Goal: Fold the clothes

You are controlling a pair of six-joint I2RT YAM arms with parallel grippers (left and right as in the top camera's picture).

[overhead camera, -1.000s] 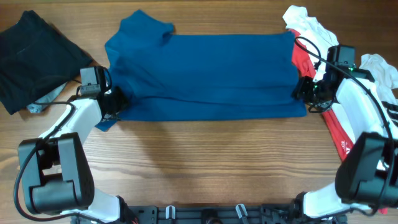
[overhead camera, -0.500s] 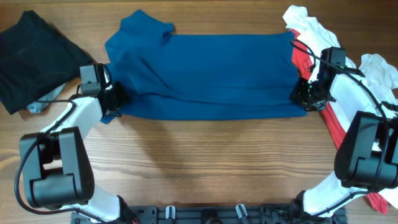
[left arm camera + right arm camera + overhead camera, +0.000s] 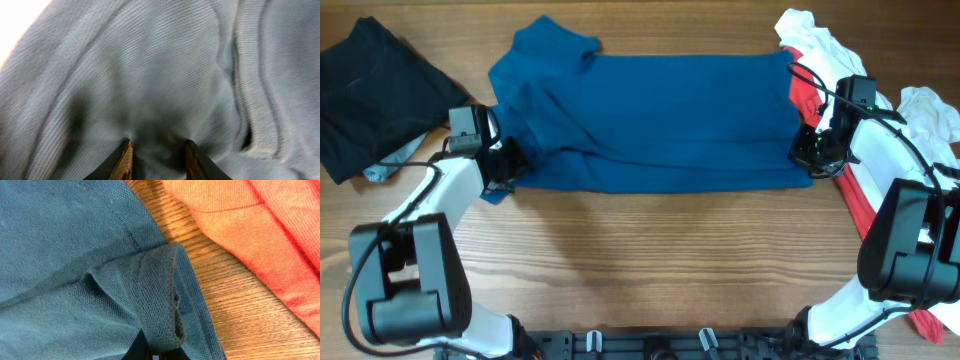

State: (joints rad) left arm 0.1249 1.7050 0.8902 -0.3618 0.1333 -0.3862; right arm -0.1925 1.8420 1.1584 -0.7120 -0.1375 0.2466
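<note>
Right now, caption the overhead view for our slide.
Left gripper, part open, and right gripper, pinching, are at opposite ends of the blue polo shirt spread across the table.

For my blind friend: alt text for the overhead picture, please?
A blue polo shirt lies spread on a wooden table, the left gripper part open at one near corner and the right gripper pinching the other. A black garment lies left, red garment and white garments right.

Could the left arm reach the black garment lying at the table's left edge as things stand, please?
Probably yes: the black garment lies close beside the left gripper, and its jaws are part open, not yet gripping the blue shirt.
</note>
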